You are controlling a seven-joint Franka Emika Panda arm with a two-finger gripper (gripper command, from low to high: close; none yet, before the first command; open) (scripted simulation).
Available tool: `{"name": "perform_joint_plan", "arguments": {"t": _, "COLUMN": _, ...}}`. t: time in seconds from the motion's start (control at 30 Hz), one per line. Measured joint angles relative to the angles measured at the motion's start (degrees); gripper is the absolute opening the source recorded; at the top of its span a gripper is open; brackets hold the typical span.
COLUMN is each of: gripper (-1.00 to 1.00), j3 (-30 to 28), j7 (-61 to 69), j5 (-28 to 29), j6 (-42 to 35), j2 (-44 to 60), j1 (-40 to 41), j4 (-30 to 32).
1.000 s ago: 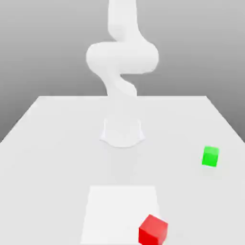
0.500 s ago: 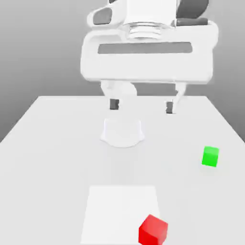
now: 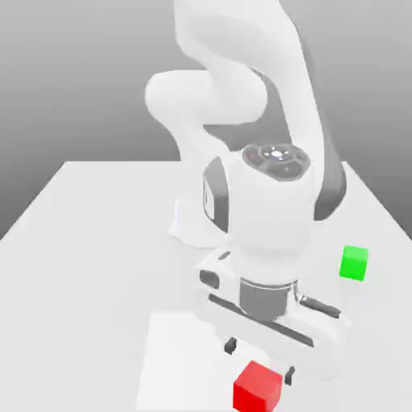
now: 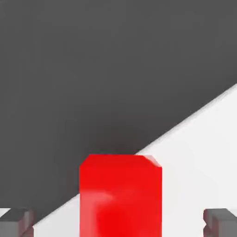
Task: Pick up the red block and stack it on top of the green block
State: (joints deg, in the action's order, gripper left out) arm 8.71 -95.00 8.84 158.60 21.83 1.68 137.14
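A: Pincer (image 3: 260, 359) is held wide open w/ nothing gripped, fingertips pointed down at the table (image 3: 96, 241). Why is it set that way?

B: So the red block (image 3: 257, 387) can be straddled. In the hand view the red block (image 4: 120, 196) is seen centred between the two dark fingertips (image 4: 16, 221), w/ clear gaps on both sides, so no contact is made yet.

A: Where is the red block placed?

B: At the table's near edge in the exterior view, on a paler square patch (image 3: 181, 354), directly under the pincer.

A: And the green block (image 3: 354, 263)?

B: Left well apart, toward the exterior view's right & farther back, w/ nothing on it. Stack is judged not yet begun.

A: Next?

B: Prob. a straight descent is needed until the fingertips flank the block's sides, then closing. Misalignment could nudge the block off the edge.
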Motion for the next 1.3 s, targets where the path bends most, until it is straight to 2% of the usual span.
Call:
{"name": "perform_joint_plan", "arguments": {"t": 0.03, "gripper": -1.0, "j3": -0.6, "j7": -0.5, "j5": 0.6, "j6": 1.3, "j2": 1.6, "j1": -0.4, "j4": -0.3}}
{"name": "perform_joint_plan", "arguments": {"t": 0.23, "gripper": -1.0, "j3": -0.8, "j7": -0.7, "j5": 0.9, "j6": 2.1, "j2": 2.4, "j1": -0.7, "j4": -0.4}}
{"name": "perform_joint_plan", "arguments": {"t": 0.4, "gripper": -1.0, "j3": 1.2, "j7": 1.7, "j5": -2.4, "j6": -4.2, "j2": -5.2, "j1": 0.7, "j4": 0.9}}
{"name": "perform_joint_plan", "arguments": {"t": 0.5, "gripper": -1.0, "j3": 6.2, "j7": 5.6, "j5": -5.5, "j6": -6.1, "j2": -10.6, "j1": -1.4, "j4": 4.2}}
{"name": "perform_joint_plan", "arguments": {"t": 0.6, "gripper": -1.0, "j3": 12.8, "j7": 10.9, "j5": -9.4, "j6": -6.5, "j2": -15.8, "j1": -5.4, "j4": 8.7}}
{"name": "perform_joint_plan", "arguments": {"t": 0.7, "gripper": -1.0, "j3": 17.6, "j7": 16.9, "j5": -14.2, "j6": -6.6, "j2": -21.0, "j1": -14.5, "j4": 13.3}}
{"name": "perform_joint_plan", "arguments": {"t": 0.97, "gripper": -1.0, "j3": 24.1, "j7": 30.8, "j5": -24.0, "j6": -6.5, "j2": -33.8, "j1": -33.0, "j4": 25.7}}
{"name": "perform_joint_plan", "arguments": {"t": 1.13, "gripper": -1.0, "j3": 26.5, "j7": 28.1, "j5": -19.1, "j6": -1.1, "j2": -29.5, "j1": -32.1, "j4": 26.9}}
{"name": "perform_joint_plan", "arguments": {"t": 1.23, "gripper": -1.0, "j3": 26.7, "j7": 23.4, "j5": -12.3, "j6": 3.1, "j2": -24.8, "j1": -30.2, "j4": 26.9}}
{"name": "perform_joint_plan", "arguments": {"t": 1.3, "gripper": -1.0, "j3": 25.7, "j7": 18.9, "j5": -5.8, "j6": 6.0, "j2": -21.3, "j1": -29.5, "j4": 26.9}}
